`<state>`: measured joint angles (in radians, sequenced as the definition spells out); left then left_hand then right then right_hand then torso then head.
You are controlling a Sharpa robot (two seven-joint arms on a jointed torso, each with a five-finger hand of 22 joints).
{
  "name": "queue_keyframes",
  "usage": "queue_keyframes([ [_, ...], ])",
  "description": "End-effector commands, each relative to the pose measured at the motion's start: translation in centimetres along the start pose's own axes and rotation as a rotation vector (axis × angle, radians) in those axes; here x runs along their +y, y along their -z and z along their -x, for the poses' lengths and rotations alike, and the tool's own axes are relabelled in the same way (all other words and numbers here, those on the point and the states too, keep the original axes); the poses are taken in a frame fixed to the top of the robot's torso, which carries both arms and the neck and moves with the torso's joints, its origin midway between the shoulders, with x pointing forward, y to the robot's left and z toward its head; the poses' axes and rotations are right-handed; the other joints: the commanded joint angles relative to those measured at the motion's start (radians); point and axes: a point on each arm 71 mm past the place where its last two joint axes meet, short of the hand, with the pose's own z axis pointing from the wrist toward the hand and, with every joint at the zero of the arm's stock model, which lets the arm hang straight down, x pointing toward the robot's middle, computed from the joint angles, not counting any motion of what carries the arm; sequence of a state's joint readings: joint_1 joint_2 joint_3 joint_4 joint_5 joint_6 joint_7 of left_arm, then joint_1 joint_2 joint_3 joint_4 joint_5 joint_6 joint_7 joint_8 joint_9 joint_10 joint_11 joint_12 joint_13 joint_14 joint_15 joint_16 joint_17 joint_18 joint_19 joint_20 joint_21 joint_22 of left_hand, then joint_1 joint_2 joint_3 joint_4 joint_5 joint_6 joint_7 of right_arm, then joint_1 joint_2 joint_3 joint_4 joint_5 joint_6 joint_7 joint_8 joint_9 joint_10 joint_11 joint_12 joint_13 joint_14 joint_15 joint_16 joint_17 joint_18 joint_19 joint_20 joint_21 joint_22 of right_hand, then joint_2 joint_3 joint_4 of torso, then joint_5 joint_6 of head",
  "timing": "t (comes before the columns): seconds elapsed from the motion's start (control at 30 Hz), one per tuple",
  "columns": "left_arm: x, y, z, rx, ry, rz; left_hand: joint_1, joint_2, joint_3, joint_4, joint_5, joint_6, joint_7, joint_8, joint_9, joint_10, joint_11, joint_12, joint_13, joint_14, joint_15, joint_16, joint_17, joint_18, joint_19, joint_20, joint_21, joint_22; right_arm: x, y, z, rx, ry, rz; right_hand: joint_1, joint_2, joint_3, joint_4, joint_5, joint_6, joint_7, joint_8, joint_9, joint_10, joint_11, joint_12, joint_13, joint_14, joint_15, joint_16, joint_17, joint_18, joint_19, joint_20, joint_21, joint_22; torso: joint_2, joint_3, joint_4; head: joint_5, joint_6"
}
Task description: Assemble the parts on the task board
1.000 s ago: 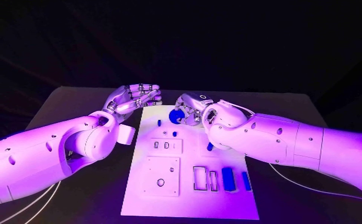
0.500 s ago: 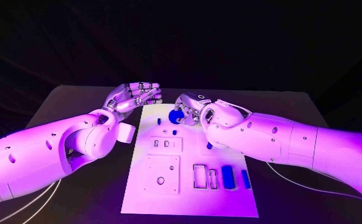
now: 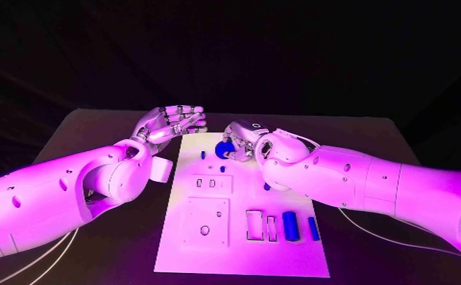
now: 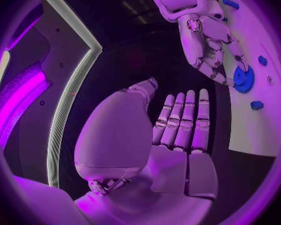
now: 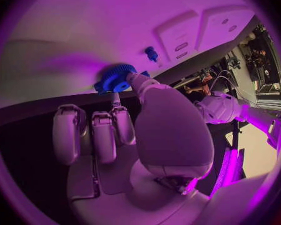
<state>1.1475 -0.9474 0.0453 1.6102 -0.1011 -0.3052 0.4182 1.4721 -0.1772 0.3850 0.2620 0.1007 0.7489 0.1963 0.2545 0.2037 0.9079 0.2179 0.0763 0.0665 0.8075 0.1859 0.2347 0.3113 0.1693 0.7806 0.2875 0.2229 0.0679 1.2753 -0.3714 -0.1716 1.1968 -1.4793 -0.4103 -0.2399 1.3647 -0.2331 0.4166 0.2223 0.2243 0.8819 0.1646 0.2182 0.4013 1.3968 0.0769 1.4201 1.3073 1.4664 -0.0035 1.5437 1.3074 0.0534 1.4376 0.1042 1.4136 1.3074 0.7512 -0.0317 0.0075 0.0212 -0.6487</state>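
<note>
The white task board (image 3: 240, 252) lies in the middle of the table. At its far end a blue gear (image 3: 224, 149) sits on the board, and my right hand (image 3: 246, 140) pinches it between the thumb and a finger. In the right wrist view the thumb tip presses the gear (image 5: 117, 78) from one side. The left wrist view shows the same gear (image 4: 243, 78) under the right hand's fingers (image 4: 210, 50). My left hand (image 3: 171, 124) hovers palm sideways beside the board's far left corner, fingers straight and together, holding nothing.
Small blue pegs (image 3: 202, 154) (image 3: 223, 170) (image 3: 267, 186) stand on the board. Two blue bars (image 3: 289, 222) (image 3: 313, 228) lie near its right edge beside empty slots (image 3: 256, 225). A square plate (image 3: 206, 224) and a small slotted block (image 3: 211, 182) sit left of them.
The right hand has stayed on the gear and shifted only slightly toward me; its forearm has sunk a little. The left hand has hardly moved.
</note>
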Motion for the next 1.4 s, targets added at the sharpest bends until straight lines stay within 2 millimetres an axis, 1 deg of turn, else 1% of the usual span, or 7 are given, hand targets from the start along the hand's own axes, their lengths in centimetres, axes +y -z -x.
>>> queue_keyframes([
  [0.03,-0.1,-0.1,-0.2,0.019,0.011,-0.007,-0.001,0.007,-0.005,-0.001,-0.002,-0.003,0.072,0.001,0.001,-0.001,0.002,0.001,0.000,0.002,-0.003,-0.003,-0.001,0.011,0.003,0.000,0.000,0.001,0.2,0.0,-0.3,0.029,0.000,0.021,0.003,-0.011,-0.006,0.000,-0.003,-0.006,0.000,-0.005,-0.001,-0.003,0.003,-0.003,0.041,0.086,0.010,0.003,0.179,-0.002,0.000,0.005,-0.003,0.071,0.000,-0.0001,-0.0005,0.001,-0.001],
  [0.3,-0.1,-0.1,-0.2,0.018,0.011,-0.006,-0.001,0.007,-0.005,-0.001,-0.002,-0.003,0.072,0.001,0.001,-0.001,0.002,0.001,0.000,0.002,-0.003,-0.003,-0.001,0.011,0.003,0.000,0.000,0.001,0.0,0.1,-0.3,0.033,-0.005,0.018,-0.014,-0.013,-0.015,0.008,-0.003,-0.012,0.003,-0.012,-0.004,-0.006,0.007,-0.005,0.039,0.086,0.014,0.003,0.180,-0.002,0.000,0.009,-0.004,0.072,0.000,0.0007,-0.0009,0.001,0.000],
  [0.47,-0.1,-0.1,-0.2,0.018,0.011,-0.005,-0.001,0.007,-0.005,-0.001,-0.002,-0.003,0.072,0.001,0.001,-0.001,0.002,0.001,0.000,0.002,-0.003,-0.003,-0.001,0.011,0.003,0.000,0.000,0.001,-0.1,0.1,-0.5,0.055,-0.007,0.010,-0.061,-0.003,-0.039,0.038,-0.003,-0.013,0.004,-0.019,-0.007,-0.005,0.009,-0.004,0.041,0.087,0.017,0.005,0.186,-0.002,0.002,0.014,-0.002,0.077,0.000,0.0005,-0.0002,0.001,0.001],
  [0.63,-0.1,-0.1,-0.2,0.017,0.010,-0.005,-0.001,0.007,-0.005,-0.001,-0.002,-0.003,0.072,0.001,0.001,-0.001,0.002,0.001,0.000,0.002,-0.003,-0.003,-0.001,0.011,0.003,0.000,0.000,0.001,-0.3,0.2,-0.6,0.074,-0.005,-0.002,-0.080,0.001,-0.053,0.050,-0.003,-0.011,0.004,-0.021,-0.008,-0.004,0.009,-0.003,0.043,0.088,0.017,0.006,0.190,-0.003,0.005,0.015,0.000,0.080,0.000,0.0009,-0.0018,0.001,0.001],
  [0.9,-0.1,-0.1,-0.2,0.017,0.010,-0.005,0.000,0.010,-0.005,-0.001,-0.002,-0.002,0.071,0.003,0.001,-0.001,0.002,0.002,0.000,0.006,-0.003,-0.010,-0.003,0.011,0.007,0.000,0.000,0.001,-0.6,0.3,-0.7,0.078,-0.006,-0.014,-0.085,0.003,-0.056,0.053,-0.002,-0.011,0.004,-0.022,-0.008,-0.004,0.009,-0.002,0.044,0.089,0.017,0.007,0.192,-0.003,0.006,0.015,0.002,0.083,0.000,0.0013,-0.0040,0.001,0.004],
  [1.17,-0.1,-0.1,-0.2,0.016,0.010,-0.005,0.001,0.010,-0.004,-0.001,-0.002,-0.002,0.071,0.003,0.001,-0.001,0.002,0.002,0.000,0.006,-0.003,-0.010,-0.003,0.011,0.008,0.000,0.000,0.001,-1.0,0.5,-0.7,0.078,-0.006,-0.022,-0.085,0.004,-0.056,0.053,-0.002,-0.011,0.004,-0.022,-0.009,-0.003,0.009,-0.001,0.045,0.089,0.017,0.008,0.193,-0.004,0.007,0.015,0.003,0.084,0.000,0.0008,-0.0001,-0.004,0.004],
  [1.4,-0.1,0.0,0.0,0.012,0.008,-0.004,0.001,0.010,-0.004,-0.001,-0.002,-0.002,0.071,0.003,0.001,-0.001,0.002,0.002,0.000,0.006,-0.003,-0.010,-0.003,0.011,0.008,0.000,0.000,0.001,-1.6,1.1,-0.5,0.068,-0.010,-0.027,-0.085,0.004,-0.057,0.053,-0.002,-0.010,0.003,-0.021,-0.008,0.001,0.008,0.002,0.050,0.089,0.017,0.008,0.195,-0.005,0.009,0.015,0.005,0.087,0.001,0.0015,-0.0015,-0.001,0.001],
])
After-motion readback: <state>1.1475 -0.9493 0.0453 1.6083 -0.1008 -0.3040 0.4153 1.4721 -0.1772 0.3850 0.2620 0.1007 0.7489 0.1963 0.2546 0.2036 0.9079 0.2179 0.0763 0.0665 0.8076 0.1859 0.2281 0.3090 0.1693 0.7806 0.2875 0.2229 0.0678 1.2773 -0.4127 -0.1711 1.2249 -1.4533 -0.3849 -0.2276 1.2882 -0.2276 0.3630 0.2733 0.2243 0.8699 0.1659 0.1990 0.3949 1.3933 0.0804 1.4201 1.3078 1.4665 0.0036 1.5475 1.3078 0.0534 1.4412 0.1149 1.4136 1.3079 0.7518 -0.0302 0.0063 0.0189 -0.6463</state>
